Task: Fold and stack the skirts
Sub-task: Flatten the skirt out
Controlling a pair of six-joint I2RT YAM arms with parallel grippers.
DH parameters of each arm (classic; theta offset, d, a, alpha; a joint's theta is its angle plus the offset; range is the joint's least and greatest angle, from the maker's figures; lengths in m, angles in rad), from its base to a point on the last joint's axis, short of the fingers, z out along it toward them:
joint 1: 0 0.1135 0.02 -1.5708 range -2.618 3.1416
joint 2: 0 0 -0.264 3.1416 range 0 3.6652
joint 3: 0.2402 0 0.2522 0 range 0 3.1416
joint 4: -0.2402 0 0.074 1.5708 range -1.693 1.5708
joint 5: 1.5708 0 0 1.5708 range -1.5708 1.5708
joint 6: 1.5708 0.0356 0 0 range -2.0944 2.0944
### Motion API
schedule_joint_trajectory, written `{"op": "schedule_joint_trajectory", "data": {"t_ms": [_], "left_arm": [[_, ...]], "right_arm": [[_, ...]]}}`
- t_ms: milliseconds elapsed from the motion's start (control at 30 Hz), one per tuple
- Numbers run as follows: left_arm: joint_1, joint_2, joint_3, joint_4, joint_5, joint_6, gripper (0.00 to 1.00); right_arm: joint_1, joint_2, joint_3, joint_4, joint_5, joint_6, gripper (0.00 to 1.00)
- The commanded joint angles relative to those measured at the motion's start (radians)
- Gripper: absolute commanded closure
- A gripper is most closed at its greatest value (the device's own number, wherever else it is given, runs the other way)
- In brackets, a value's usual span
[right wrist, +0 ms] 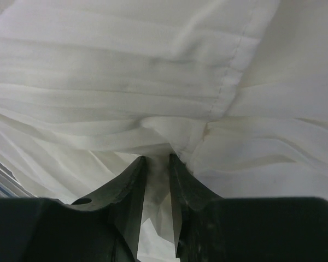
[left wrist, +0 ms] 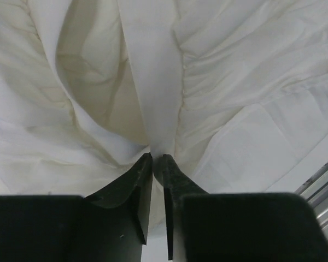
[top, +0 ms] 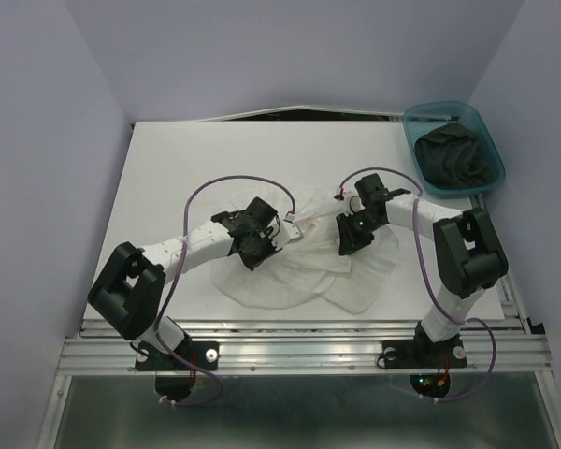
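Note:
The white skirt [top: 299,281] lies spread in pleated tiers on the middle of the table, between the two arms. My left gripper [top: 260,248] points down onto its left part. In the left wrist view the jaws are pinched together on a raised fold of the white skirt [left wrist: 153,98] at the left gripper [left wrist: 157,159]. My right gripper [top: 352,238] is down on the skirt's right part. Its jaws stand narrow at the right gripper [right wrist: 157,159], with bunched pleats of the white skirt [right wrist: 126,65] caught between them. The dark skirt [top: 458,154] lies crumpled in the bin.
A teal plastic bin [top: 449,106] stands at the table's back right corner. The white table [top: 187,159] ends in a metal rail along the near edge, where both arm bases are bolted. Purple cables loop above each arm.

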Motion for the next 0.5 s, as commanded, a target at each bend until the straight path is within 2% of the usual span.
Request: {"op": "schedule_joint_trajectory", "data": {"t_ms": [0,67,167,300,367,467], "left_arm": [[-0.005,0.012,-0.006,0.005,-0.067,-0.019,0.84],[-0.004,-0.012,0.030,0.011,-0.108,-0.022,1.00],[0.010,-0.058,0.135,0.008,-0.186,0.001,1.00],[0.071,-0.123,0.324,-0.001,-0.215,0.050,1.00],[0.071,-0.190,0.389,-0.010,-0.157,0.100,1.00],[0.050,-0.296,0.351,-0.039,-0.031,0.204,1.00]], "right_arm": [[0.000,-0.055,-0.047,-0.004,0.054,-0.031,0.72],[0.000,-0.063,-0.061,-0.004,0.064,-0.038,0.75],[0.000,-0.075,-0.072,-0.005,0.083,-0.047,0.80],[0.000,-0.090,-0.076,-0.022,0.103,-0.058,0.94],[0.000,-0.099,-0.076,-0.027,0.107,-0.064,0.99],[0.000,-0.127,-0.069,-0.045,0.107,-0.073,0.99]]}}
